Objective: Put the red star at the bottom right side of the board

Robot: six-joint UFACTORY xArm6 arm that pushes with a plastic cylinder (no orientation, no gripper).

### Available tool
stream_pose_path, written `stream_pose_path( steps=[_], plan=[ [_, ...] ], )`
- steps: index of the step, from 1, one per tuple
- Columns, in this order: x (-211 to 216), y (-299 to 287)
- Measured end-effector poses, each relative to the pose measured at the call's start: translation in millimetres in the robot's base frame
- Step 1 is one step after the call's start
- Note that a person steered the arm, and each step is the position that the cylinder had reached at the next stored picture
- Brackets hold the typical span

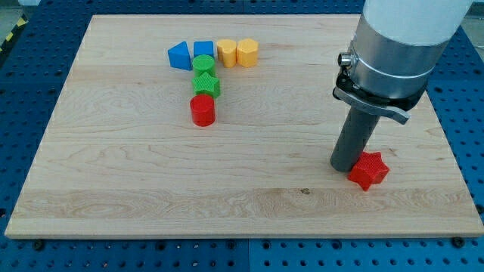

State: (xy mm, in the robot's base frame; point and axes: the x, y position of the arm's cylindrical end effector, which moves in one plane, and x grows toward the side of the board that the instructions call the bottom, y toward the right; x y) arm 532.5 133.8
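The red star (369,170) lies on the wooden board (151,189) towards the view's lower right. My tip (344,167) is the lower end of the dark rod. It stands just to the left of the red star, touching or nearly touching its left side. The arm's grey and white body (397,45) rises above it at the view's upper right.
A cluster sits at the view's upper left-centre: a blue triangle-like block (180,56), a blue block (204,50), a yellow hexagon (227,53), a yellow heart (247,53), a green cylinder (203,65), a green star (206,84) and a red cylinder (203,110).
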Motion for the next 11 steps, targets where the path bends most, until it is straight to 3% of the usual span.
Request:
stream_pose_path(
  steps=[2,4,8,9,11],
  plan=[
    [-12,1],
    [27,19],
    [28,79],
    [28,56],
    [24,-120]
  ],
)
